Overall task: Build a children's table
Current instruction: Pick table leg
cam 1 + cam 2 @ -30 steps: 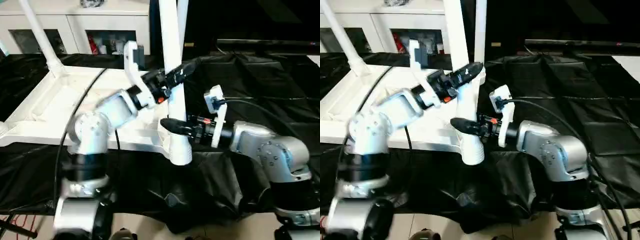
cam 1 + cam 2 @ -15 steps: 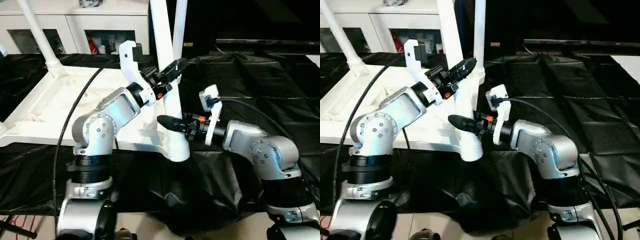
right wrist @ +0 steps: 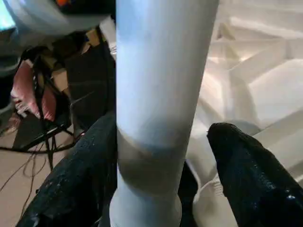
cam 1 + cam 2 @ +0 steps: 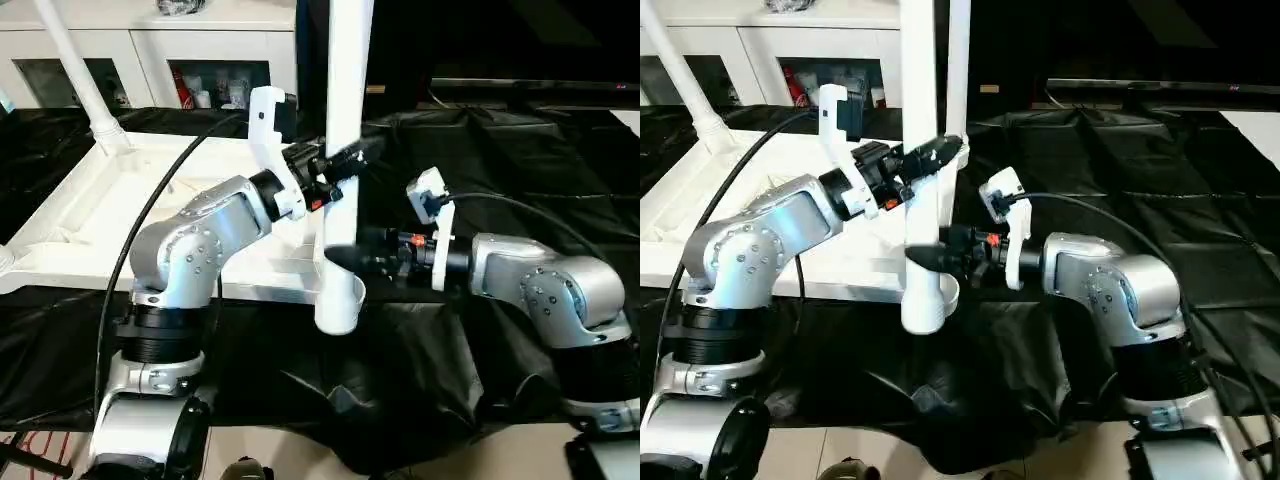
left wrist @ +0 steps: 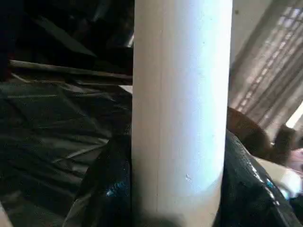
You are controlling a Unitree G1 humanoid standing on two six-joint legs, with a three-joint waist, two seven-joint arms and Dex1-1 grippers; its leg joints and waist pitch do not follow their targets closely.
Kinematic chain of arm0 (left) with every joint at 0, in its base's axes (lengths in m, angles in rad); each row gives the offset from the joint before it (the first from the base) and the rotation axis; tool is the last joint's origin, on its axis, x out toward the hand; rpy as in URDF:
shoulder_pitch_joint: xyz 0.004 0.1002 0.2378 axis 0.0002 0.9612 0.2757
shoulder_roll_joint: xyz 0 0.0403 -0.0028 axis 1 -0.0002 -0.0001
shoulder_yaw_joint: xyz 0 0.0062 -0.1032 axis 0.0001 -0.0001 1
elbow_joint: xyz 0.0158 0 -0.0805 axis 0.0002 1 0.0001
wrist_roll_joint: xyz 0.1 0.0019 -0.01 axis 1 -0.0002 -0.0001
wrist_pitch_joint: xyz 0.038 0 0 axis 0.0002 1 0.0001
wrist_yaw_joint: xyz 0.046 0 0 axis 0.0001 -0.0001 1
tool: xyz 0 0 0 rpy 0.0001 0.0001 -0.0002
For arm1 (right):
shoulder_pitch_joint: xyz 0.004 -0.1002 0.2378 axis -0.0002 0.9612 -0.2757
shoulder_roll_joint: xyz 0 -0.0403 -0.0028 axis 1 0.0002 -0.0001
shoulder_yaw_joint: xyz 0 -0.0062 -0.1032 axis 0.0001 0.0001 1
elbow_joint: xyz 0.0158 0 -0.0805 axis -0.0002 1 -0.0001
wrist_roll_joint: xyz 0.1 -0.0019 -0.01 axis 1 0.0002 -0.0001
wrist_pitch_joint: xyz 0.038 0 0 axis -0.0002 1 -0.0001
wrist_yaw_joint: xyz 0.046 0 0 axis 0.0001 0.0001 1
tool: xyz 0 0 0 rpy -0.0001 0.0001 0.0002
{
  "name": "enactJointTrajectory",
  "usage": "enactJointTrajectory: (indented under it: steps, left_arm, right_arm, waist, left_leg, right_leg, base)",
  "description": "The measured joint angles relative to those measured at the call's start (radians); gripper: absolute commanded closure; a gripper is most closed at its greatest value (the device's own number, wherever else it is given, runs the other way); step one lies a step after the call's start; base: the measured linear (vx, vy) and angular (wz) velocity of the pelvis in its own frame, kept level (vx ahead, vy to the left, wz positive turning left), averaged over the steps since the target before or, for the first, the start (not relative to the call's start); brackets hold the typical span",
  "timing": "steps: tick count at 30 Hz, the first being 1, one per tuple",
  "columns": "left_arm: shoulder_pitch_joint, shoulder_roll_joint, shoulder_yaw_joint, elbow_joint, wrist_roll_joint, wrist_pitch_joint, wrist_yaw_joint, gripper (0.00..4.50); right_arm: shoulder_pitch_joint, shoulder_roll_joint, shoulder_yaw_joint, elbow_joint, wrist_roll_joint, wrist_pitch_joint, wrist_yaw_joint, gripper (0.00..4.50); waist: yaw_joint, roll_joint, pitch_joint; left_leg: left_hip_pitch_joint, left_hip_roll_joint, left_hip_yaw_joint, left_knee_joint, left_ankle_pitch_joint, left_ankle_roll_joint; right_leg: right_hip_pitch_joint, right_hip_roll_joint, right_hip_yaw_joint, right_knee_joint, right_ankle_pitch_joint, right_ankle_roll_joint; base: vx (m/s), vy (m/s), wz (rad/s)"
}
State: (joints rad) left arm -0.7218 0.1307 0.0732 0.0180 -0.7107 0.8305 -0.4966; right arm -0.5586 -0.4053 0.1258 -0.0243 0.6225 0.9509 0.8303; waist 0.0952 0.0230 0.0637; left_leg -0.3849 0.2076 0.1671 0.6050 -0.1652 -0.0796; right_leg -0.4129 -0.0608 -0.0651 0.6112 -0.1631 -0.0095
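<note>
The white tabletop point(image 4: 100, 210) lies underside up on black cloth. One white leg point(image 4: 80, 70) stands in its far left corner socket and another point(image 4: 958, 60) at the far right corner. I hold a third leg point(image 4: 346, 90) upright, its thick lower end point(image 4: 337, 305) hanging just in front of the near right corner socket point(image 4: 948, 292). My left gripper point(image 4: 350, 160) is shut on this leg halfway up, and both black fingers point(image 5: 102, 189) press its sides. Lower down, my right gripper point(image 4: 335, 255) is open around it, with one finger point(image 3: 246, 175) standing clear.
Behind the table stands a white cabinet point(image 4: 150, 45) with glass doors. Crumpled black cloth point(image 4: 520, 150) covers the surface to the right and hangs over the near edge. A black cable point(image 4: 160, 210) runs along my left arm over the tabletop.
The held leg has swung from tilted to upright, and its lower end has shifted left, off the socket. The right gripper's fingers have spread wider around it.
</note>
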Motion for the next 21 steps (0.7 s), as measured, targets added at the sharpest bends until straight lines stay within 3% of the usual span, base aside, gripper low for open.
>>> enactJointTrajectory:
  steps: [19,21]
  left_arm:
    - [-0.024,-0.004,0.002,-0.002,-0.042,0.016,-0.038,2.73]
    - [-0.024,-0.004,0.001,-0.002,-0.042,0.017,-0.042,2.73]
  right_arm:
    - [0.000,0.005,0.040,0.009,-0.005,0.015,0.030,1.21]
    - [0.000,0.007,0.041,0.009,-0.005,0.019,0.031,1.47]
  waist:
    - [0.000,-0.002,0.000]
    - [0.000,-0.002,0.000]
  left_leg:
    - [0.000,0.000,0.000,0.001,0.000,0.000]
    - [0.000,0.000,0.000,0.001,0.000,0.000]
  right_leg:
    - [0.000,0.000,0.000,0.000,0.000,-0.001]
    - [0.000,0.000,0.000,0.000,0.000,-0.001]
  base:
    - [0.000,0.000,0.00]
    - [0.000,0.000,0.00]
